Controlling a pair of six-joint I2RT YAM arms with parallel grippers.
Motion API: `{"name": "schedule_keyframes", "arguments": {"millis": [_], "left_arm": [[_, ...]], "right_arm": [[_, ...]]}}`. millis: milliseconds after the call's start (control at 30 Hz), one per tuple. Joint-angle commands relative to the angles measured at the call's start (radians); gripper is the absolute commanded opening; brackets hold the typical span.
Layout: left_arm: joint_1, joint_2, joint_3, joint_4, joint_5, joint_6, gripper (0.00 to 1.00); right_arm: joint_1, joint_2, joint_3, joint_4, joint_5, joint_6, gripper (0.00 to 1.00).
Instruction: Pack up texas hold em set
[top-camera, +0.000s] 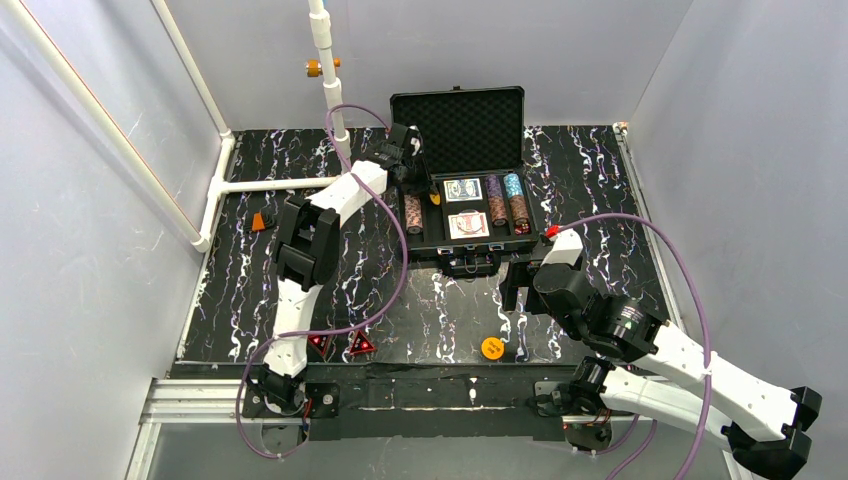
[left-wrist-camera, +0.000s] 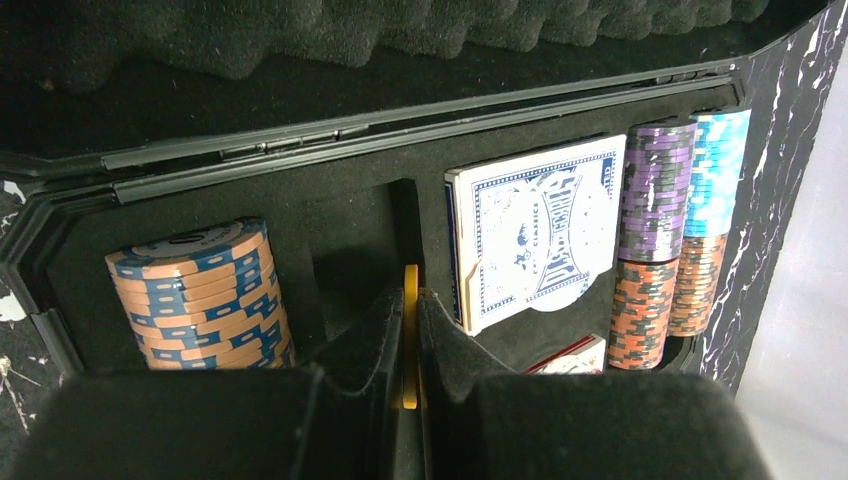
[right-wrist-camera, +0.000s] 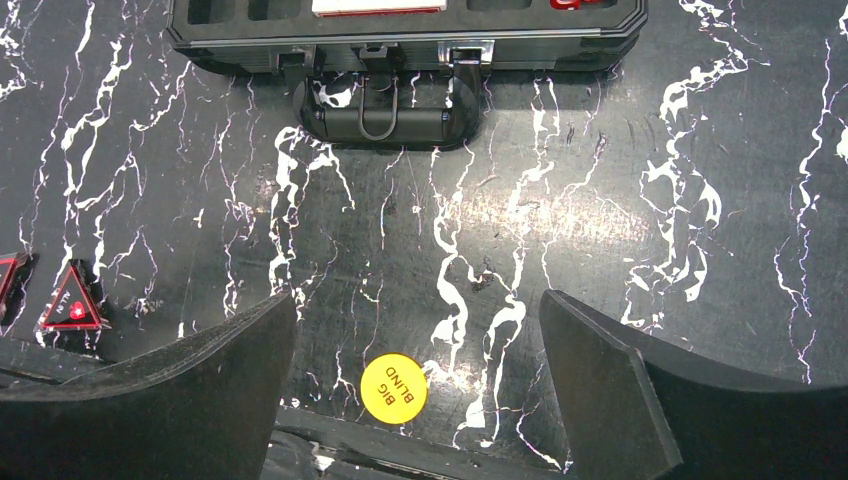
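The orange disc (left-wrist-camera: 410, 350) is clamped on edge by the left gripper (left-wrist-camera: 411, 298) over the narrow foam slot between the brown-and-blue chip stack (left-wrist-camera: 200, 295) and the blue card deck (left-wrist-camera: 535, 235). It is best lowered straight, kept vertical and clear of the deck, and let go only once seated. The left arm is stretched out to the black case (top-camera: 470, 250), which lies open at the middle of the table's far edge. The right gripper (right-wrist-camera: 417, 300) is spread wide and aimed down at the Big Blind disc (right-wrist-camera: 393, 389) by the near edge.
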Motion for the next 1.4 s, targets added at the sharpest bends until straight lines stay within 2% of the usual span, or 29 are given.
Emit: {"name": "schedule_keyframes", "arguments": {"millis": [0, 400, 700, 867, 1067, 1367], "left_arm": [[0.005, -0.012, 0.038, 0.017, -0.024, 0.017, 0.0], [0.012, 0.024, 0.036, 0.078, -0.018, 0.005, 0.03], [0.013, -0.022, -0.082, 0.258, -0.038, -0.005, 0.17], [0.014, -0.006, -0.051, 0.214, -0.04, -0.001, 0.31], [0.014, -0.052, -0.073, 0.174, -0.068, 0.023, 0.51], [0.014, -0.139, -0.045, 0.062, -0.106, 0.117, 0.6]], "right_arm": [[0.005, 0.003, -0.006, 0.024, 0.025, -0.002, 0.99], [0.005, 0.008, -0.007, 0.03, 0.017, -0.004, 0.98], [0.005, 0.007, -0.009, 0.03, 0.014, -0.007, 0.98], [0.005, 0.006, -0.006, 0.027, 0.016, -0.006, 0.98], [0.006, 0.007, 0.006, 0.012, 0.015, -0.006, 0.98], [0.005, 0.01, 0.023, 0.005, 0.0, 0.012, 0.99]]}}
